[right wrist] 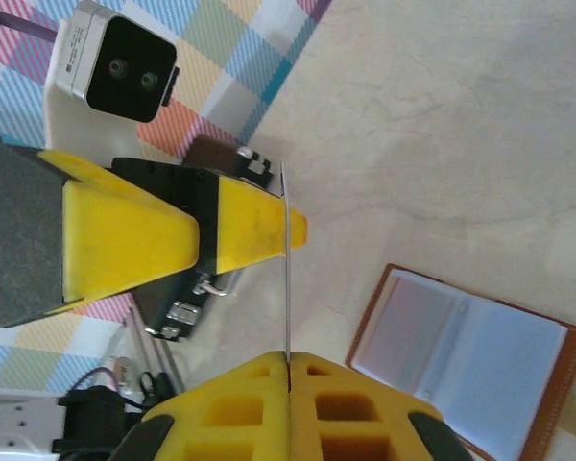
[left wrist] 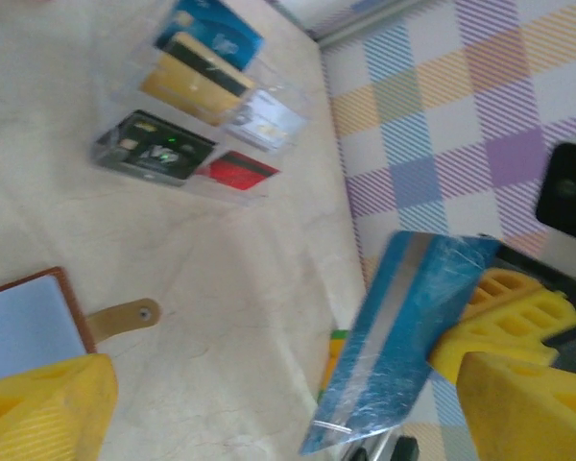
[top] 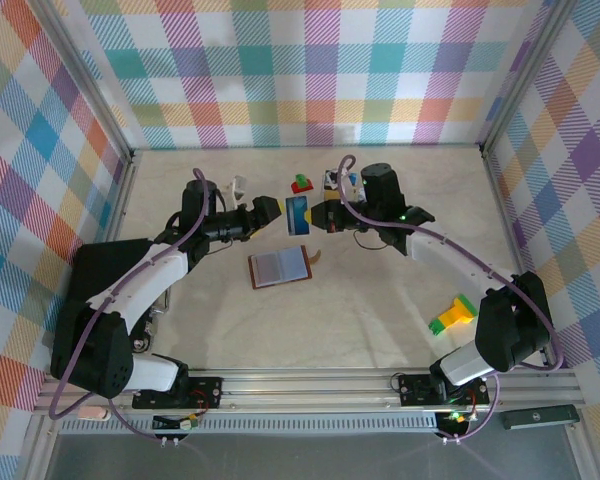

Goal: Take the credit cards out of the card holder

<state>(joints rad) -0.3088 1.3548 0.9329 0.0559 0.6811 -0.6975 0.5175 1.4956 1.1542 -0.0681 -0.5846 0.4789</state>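
Nearest my bases, off to the right, a yellow-green block (top: 452, 316) lies on the table (top: 380, 300), well apart from everything else. Further in, the card holder (top: 278, 267) lies open and flat, bluish-grey inside facing up, its strap tab (left wrist: 121, 317) sticking out at one side. It sits on the near side of both my pincers, roughly below the gap between them, and neither touches it.

Beyond it, my left pincer (top: 272, 209) has its jaws wide apart. Its yellow fingers (left wrist: 48, 408) flank a blue striped card (left wrist: 403, 331), and I cannot tell whether a tip brushes it. My right pincer (right wrist: 288, 363) is clamped on that card's edge, holding it clear of the table.

Farthest off, the clear box (left wrist: 300, 117) has several cards in its compartments.
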